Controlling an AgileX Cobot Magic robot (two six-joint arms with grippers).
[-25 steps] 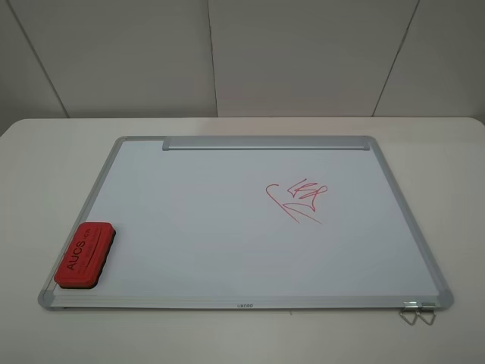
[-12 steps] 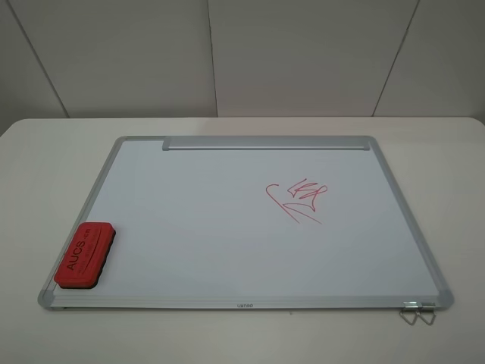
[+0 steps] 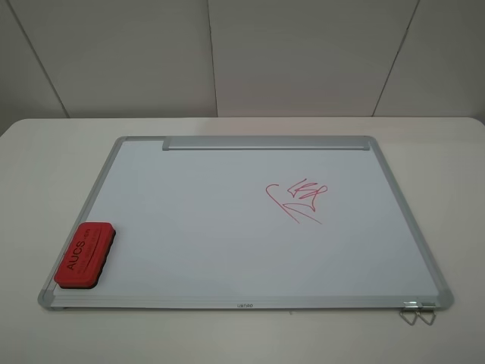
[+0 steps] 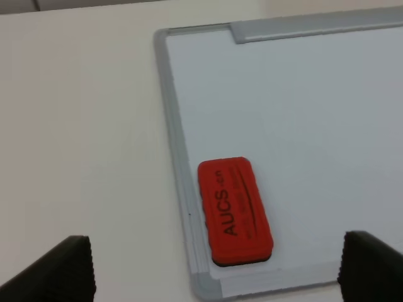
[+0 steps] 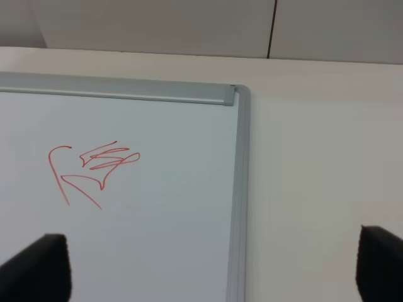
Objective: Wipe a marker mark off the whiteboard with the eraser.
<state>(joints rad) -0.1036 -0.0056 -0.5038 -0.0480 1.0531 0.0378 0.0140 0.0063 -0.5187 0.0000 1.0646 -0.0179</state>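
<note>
The whiteboard (image 3: 197, 227) lies flat on the table. The red eraser (image 3: 85, 256) with "AUCS" lettering rests on its near left corner. The only red drawing is a wide scribble (image 3: 297, 200) with a curved hook and diagonal strokes, right of the board's middle. The smaller, narrow marker mark does not show. In the left wrist view, my left gripper (image 4: 215, 261) is open above the eraser (image 4: 234, 211), apart from it. In the right wrist view, my right gripper (image 5: 213, 255) is open near the board's right side, with the wide scribble (image 5: 91, 170) ahead. Neither gripper appears in the high view.
A silver tray strip (image 3: 265, 142) runs along the board's far edge. Wire clips (image 3: 417, 311) stick out at the near right corner. The white table (image 3: 53, 167) surrounds the board, and a grey panelled wall stands behind it.
</note>
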